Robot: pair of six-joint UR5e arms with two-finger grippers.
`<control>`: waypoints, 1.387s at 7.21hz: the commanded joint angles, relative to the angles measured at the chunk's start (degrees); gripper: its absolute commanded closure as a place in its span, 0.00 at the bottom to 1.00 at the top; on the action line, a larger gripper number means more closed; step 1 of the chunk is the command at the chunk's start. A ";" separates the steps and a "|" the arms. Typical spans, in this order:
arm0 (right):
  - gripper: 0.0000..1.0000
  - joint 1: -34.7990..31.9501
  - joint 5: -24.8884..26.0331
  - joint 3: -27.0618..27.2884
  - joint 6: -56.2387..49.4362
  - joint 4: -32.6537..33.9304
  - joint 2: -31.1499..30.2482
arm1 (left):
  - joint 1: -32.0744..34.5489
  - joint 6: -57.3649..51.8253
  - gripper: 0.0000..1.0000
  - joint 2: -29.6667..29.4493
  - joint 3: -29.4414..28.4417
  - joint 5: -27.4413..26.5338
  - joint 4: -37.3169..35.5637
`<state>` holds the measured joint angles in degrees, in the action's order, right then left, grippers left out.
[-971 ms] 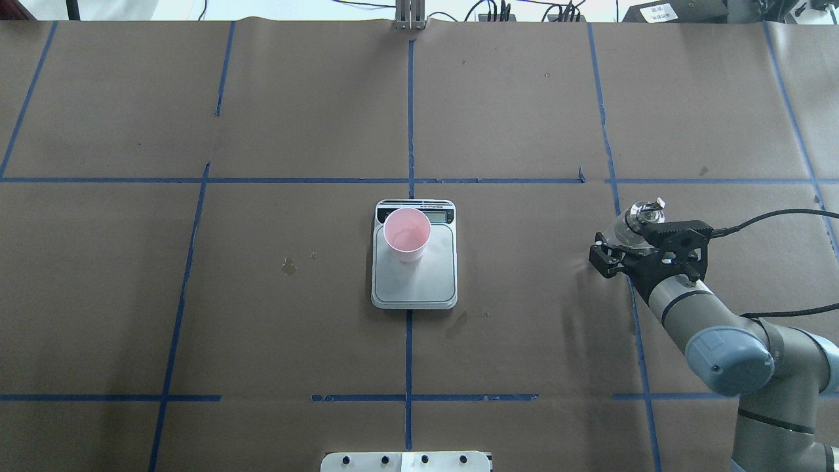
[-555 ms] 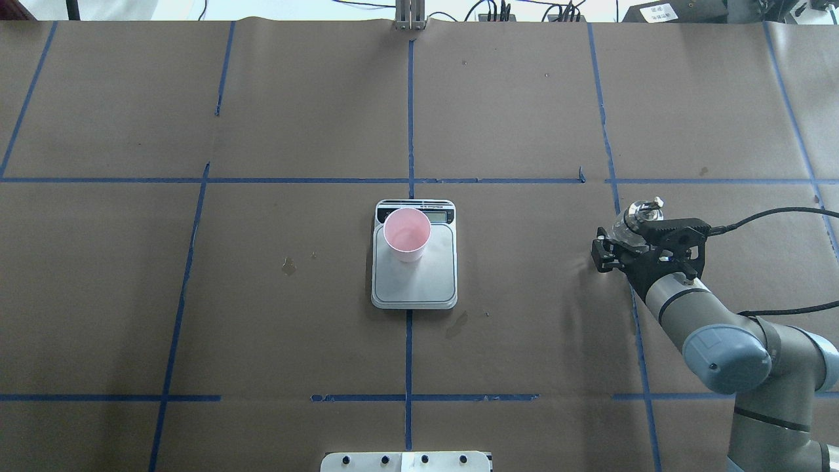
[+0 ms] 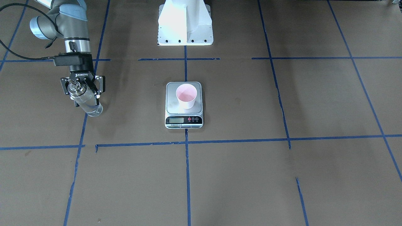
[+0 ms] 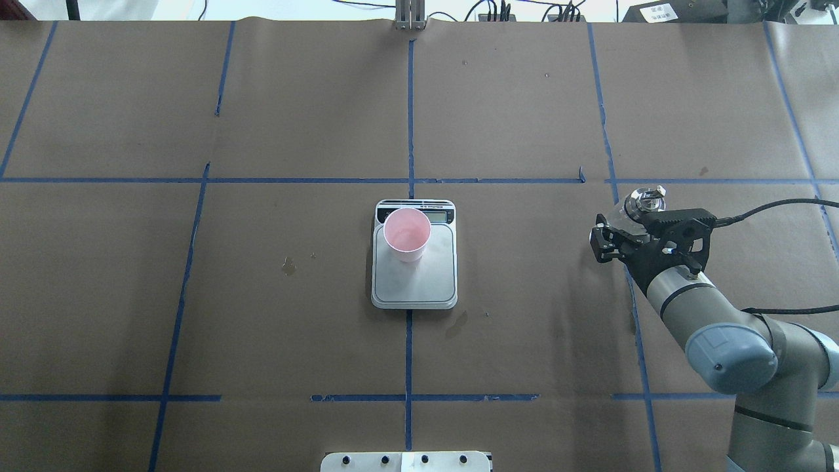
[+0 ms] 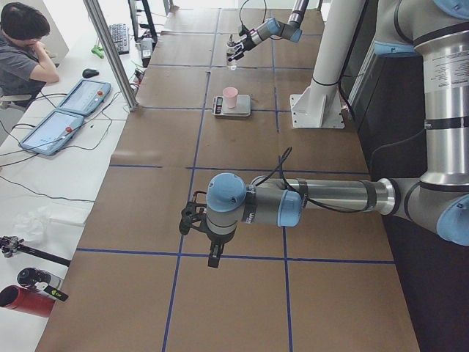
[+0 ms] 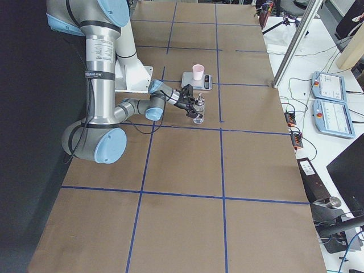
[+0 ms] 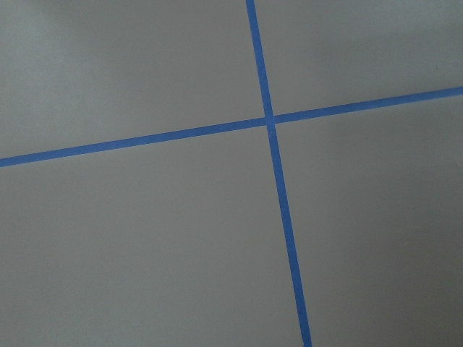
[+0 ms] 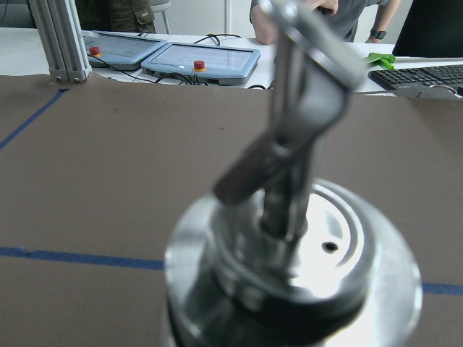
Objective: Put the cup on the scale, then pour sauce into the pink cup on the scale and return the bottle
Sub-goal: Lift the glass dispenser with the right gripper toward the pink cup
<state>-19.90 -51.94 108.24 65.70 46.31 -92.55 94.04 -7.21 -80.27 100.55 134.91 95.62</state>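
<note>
The pink cup (image 4: 407, 235) stands upright on the far-left part of the scale (image 4: 419, 288), next to its display; it also shows in the front view (image 3: 186, 95) on the scale's plate (image 3: 172, 103). My right gripper (image 4: 628, 231) is shut on the clear glass bottle (image 4: 642, 203), tilted with its silver spout cap on top, well right of the scale. In the front view the bottle (image 3: 89, 105) is a little above the paper below the gripper (image 3: 82, 89). Its cap (image 8: 296, 253) fills the right wrist view. My left gripper (image 5: 211, 258) shows only in the left side view; it is open.
Brown paper with blue tape lines covers the table. The white robot base (image 3: 185, 23) stands on the near side of the scale. A small dark stain (image 4: 288, 265) lies left of the scale. A seated operator (image 5: 26, 44) and tablets are beyond the table's far edge.
My right gripper has moved a little toward the far side of the table with the bottle in it. The cup and scale have not moved.
</note>
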 commanded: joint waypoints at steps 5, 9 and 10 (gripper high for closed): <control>1.00 -5.33 -4.75 3.64 -25.32 0.71 1.58 | 0.00 0.00 0.00 0.03 0.09 0.00 0.00; 1.00 -4.63 0.05 4.70 -42.47 7.51 7.00 | 0.00 0.00 0.00 0.03 -0.09 -0.09 -0.09; 1.00 -2.19 3.13 4.52 -44.85 15.66 11.04 | 0.00 0.00 0.00 0.03 0.00 -0.09 -0.09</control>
<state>-24.16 -52.44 112.84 24.41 53.63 -86.02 94.04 -7.21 -80.24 100.53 134.86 95.57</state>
